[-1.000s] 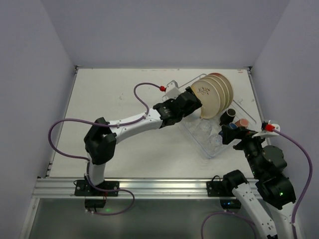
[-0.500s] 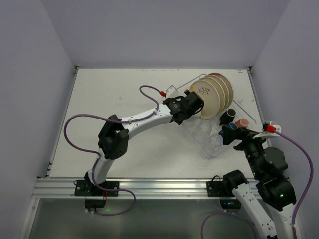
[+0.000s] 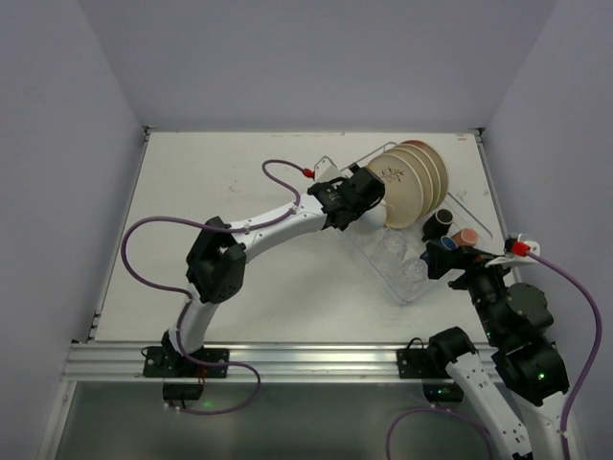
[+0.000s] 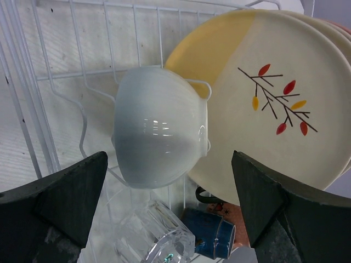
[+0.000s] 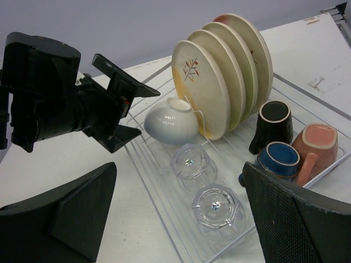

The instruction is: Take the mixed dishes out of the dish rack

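Left wrist view: I am hovering my left gripper [image 4: 169, 164] with its jaws spread wide and holding nothing, squarely in front of the small white bowl [image 4: 156, 137]. The bowl is lying on its side among the prongs of the dish rack [image 5: 159, 203], just beside the front plate [image 4: 274, 109], the yellow-and-cream one with the sprig. Nothing is looking unloaded yet; the plates are standing in their row, two clear glasses [image 5: 189, 161] are sitting mouth-down below the bowl, and the dark cup [image 5: 272, 126], blue cup [image 5: 277, 159] and salmon cup [image 5: 318, 142] are clustering at the far side.

I am judging the bowl to be the piece in hand. To take it well, I am planning to bring one finger to each side of its round body, keeping clear of the wire loop at its foot, closing gently because the glaze is looking slick, then lifting straight off the prongs before swinging away, so the plate is not getting knocked.

My right gripper [image 5: 180, 181] is waiting near the glasses, also spread apart and empty.
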`<state>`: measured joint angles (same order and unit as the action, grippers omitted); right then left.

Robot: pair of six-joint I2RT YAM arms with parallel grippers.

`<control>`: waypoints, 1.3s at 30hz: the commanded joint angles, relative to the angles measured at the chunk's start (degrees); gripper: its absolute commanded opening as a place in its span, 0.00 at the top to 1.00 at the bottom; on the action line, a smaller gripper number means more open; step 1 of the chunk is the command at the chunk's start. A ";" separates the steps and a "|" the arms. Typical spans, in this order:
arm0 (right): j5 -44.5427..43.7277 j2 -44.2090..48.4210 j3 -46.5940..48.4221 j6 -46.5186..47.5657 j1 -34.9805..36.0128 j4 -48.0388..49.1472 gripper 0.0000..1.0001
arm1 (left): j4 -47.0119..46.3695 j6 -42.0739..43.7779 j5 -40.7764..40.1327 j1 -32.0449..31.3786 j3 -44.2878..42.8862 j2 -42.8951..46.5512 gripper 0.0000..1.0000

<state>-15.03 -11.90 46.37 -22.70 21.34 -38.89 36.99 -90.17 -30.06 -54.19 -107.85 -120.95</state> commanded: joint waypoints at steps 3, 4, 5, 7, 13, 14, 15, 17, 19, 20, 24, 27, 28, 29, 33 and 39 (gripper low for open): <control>0.96 -0.58 0.30 -0.06 0.01 2.68 0.01 | -3.33 0.96 -1.75 0.67 0.80 -0.17 0.00; 0.96 -0.67 0.30 0.02 0.01 2.68 0.01 | -3.33 0.87 -1.67 0.67 0.72 -0.25 0.00; 1.05 -0.67 0.30 0.02 0.01 2.77 0.01 | -3.24 0.61 -1.49 0.67 0.71 -0.43 0.00; 0.97 -0.67 0.21 0.02 0.01 2.77 0.01 | -3.33 0.17 -1.05 0.76 0.72 -0.61 0.00; 1.14 -0.67 0.04 0.02 0.01 2.95 0.01 | -5.00 0.08 0.53 1.20 0.98 -2.27 0.00; 1.23 -0.67 0.04 0.02 0.01 2.95 0.01 | -5.09 0.08 0.79 1.28 0.89 -2.45 0.00; 1.23 -0.67 0.04 0.02 0.01 3.03 0.01 | -6.57 0.60 0.97 1.37 1.24 -2.54 0.00; 1.58 -0.67 0.04 0.11 0.01 2.86 0.01 | -8.42 2.19 1.06 1.37 1.85 -2.80 0.00; 1.93 -0.49 0.21 0.29 0.01 2.77 0.01 | -10.26 3.15 1.32 1.55 2.64 -2.89 0.00; 2.19 -0.40 0.21 0.37 0.01 2.68 0.01 | -10.97 3.94 1.24 1.55 3.08 -2.81 0.00; 3.07 -0.31 -0.05 0.64 0.01 3.03 0.01 | -17.89 5.53 1.41 1.64 7.21 -1.49 0.00; 3.51 -0.67 -0.14 0.73 0.10 3.21 0.01 | -25.79 7.73 3.34 1.99 12.48 0.62 0.00; 3.69 -0.84 -0.14 0.90 0.01 3.30 0.01 | -27.31 7.82 3.69 2.07 13.54 0.88 0.00; 4.04 -0.93 -0.05 0.99 0.01 3.30 0.01 | -30.46 9.12 4.22 2.25 15.37 1.15 0.00; 4.30 -0.84 -0.14 1.16 0.01 3.30 0.01 | -34.70 11.16 4.05 2.25 17.85 2.55 0.00; 4.92 -1.11 -0.05 1.43 0.01 3.39 0.01 | -44.09 13.44 4.84 2.34 23.03 4.49 0.00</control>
<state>-11.16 -11.97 46.37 -22.28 21.34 -38.06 -0.38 -79.22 -24.25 -52.62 -87.99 -119.37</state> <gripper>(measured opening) 0.989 0.997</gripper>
